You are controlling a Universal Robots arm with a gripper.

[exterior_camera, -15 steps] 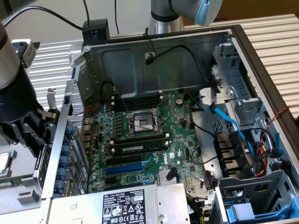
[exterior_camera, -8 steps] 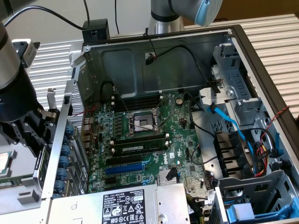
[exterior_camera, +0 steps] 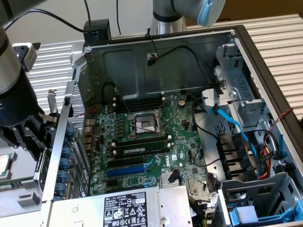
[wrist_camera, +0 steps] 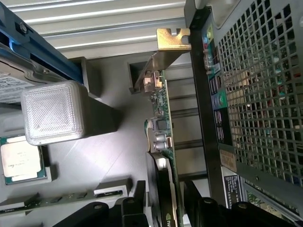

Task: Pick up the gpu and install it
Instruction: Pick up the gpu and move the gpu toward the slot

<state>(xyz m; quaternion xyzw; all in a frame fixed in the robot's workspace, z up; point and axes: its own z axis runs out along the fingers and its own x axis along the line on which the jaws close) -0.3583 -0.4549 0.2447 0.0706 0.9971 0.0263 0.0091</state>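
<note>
Hand pinching the gpu edge-on, just outside the computer case's perforated wall.

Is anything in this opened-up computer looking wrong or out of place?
Nothing looks broken or spilled. The one oddity: the gpu is not in the motherboard at all. It stands on edge outside the case, between the fingers of the robot's hand. A loose processor chip also lies outside the case.
</note>
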